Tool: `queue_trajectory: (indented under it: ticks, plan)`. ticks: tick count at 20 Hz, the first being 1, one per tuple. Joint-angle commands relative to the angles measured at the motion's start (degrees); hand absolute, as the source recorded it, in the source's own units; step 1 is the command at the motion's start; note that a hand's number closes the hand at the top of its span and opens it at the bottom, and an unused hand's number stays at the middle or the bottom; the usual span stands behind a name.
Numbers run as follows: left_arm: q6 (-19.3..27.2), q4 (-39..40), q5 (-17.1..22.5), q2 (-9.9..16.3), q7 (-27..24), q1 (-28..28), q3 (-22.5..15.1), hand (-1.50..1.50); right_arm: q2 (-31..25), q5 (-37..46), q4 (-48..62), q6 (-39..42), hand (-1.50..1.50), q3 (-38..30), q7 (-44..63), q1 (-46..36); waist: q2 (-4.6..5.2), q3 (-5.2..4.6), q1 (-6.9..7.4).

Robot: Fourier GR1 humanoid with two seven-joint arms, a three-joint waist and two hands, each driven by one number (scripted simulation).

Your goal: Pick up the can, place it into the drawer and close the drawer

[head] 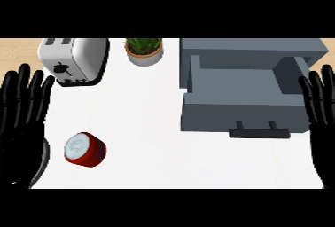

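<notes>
Nothing is grasped yet, so the task seems to be at its very beginning. The red can stands upright on the white counter, near the left hand and well apart from the grey drawer, which is already pulled open with its handle toward the robot. Both the left hand and the right hand rest at the edges with fingers straight and spread, holding nothing. A toaster and a potted plant stand at the back. The next move, I think, asks the left hand to come over the can and curl around its side.
</notes>
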Motion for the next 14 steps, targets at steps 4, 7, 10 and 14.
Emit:
queue_trajectory:
  ticks: [4, 7, 10, 14]
  plan:
    - [8.3, -5.8, -10.1, -4.2, -1.9, 11.4, -0.4, -1.5, 1.1, -1.2, 3.0, 0.1, -1.5, -1.1, -2.5, -0.3, 2.05, 0.69, 0.4]
    - [17.5, -3.9, -6.5, -4.5, 8.2, 19.1, 5.7, -1.5, 1.9, -1.4, 2.5, -3.4, -1.5, -3.7, 6.9, 6.2, 2.23, 0.57, 1.54]
    - [22.3, -6.8, -6.6, -4.6, 10.8, 23.6, 3.8, -1.5, 1.7, -2.6, 4.2, -3.8, -1.5, -5.3, 9.0, 5.7, 2.03, 0.66, 0.87]
    - [28.5, -17.2, -13.8, -4.6, 18.8, 28.5, -4.8, -1.5, 1.2, -4.2, 5.7, -2.3, -1.5, -5.8, 8.8, 5.0, 2.06, 0.73, -0.13]
